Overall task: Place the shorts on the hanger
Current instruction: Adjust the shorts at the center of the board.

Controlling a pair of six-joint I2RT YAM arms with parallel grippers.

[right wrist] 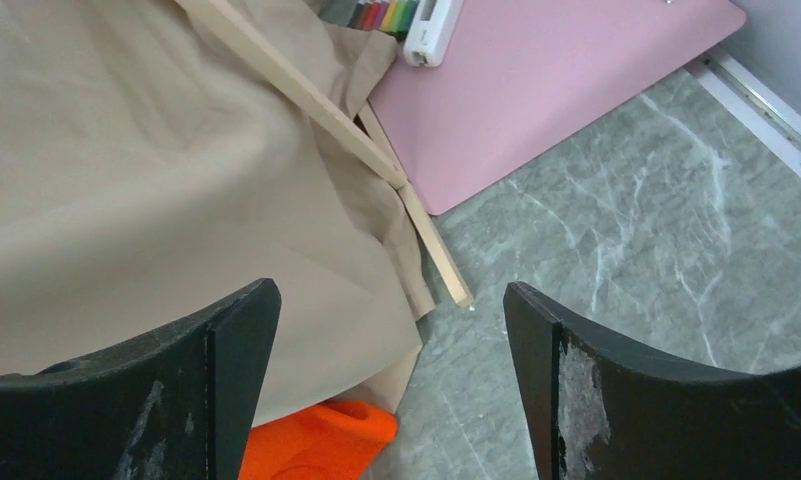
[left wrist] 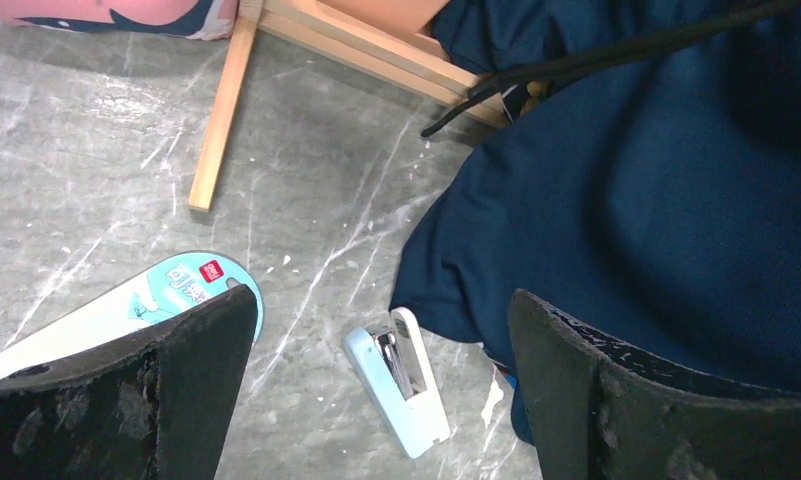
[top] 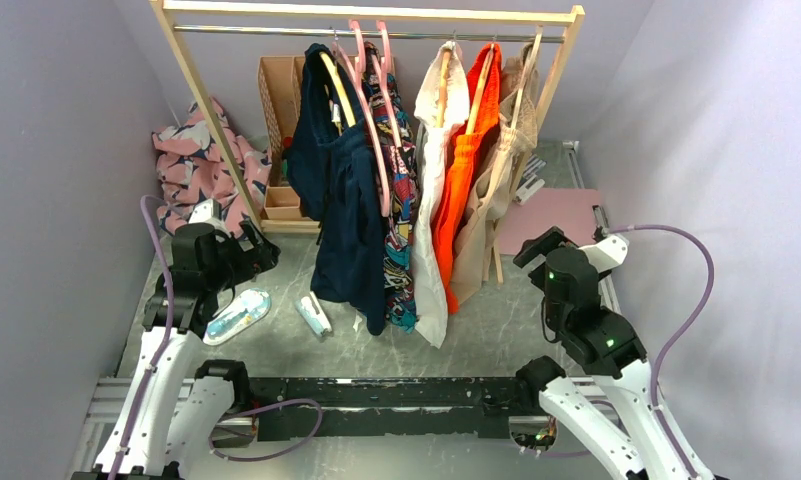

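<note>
The shorts (top: 198, 160), pink with a navy and white print, lie in a heap on the floor at the back left, behind the rack's left leg; a strip of them (left wrist: 106, 12) shows at the top of the left wrist view. The hanger (top: 376, 140), pale pink, hangs from the rail between a navy garment and a multicolour one. My left gripper (top: 258, 248) (left wrist: 381, 310) is open above the floor near the navy garment, holding nothing. My right gripper (top: 536, 246) (right wrist: 391, 300) is open and empty beside the beige garment's hem.
A wooden rack (top: 221, 120) holds navy (left wrist: 626, 200), multicolour, white, orange (right wrist: 321, 440) and beige (right wrist: 126, 180) garments. A pale-blue stapler (left wrist: 401, 385) and a blue card package (left wrist: 126, 305) lie on the floor. A pink board (right wrist: 546, 80) lies at the right; a cardboard box (top: 276, 100) stands behind.
</note>
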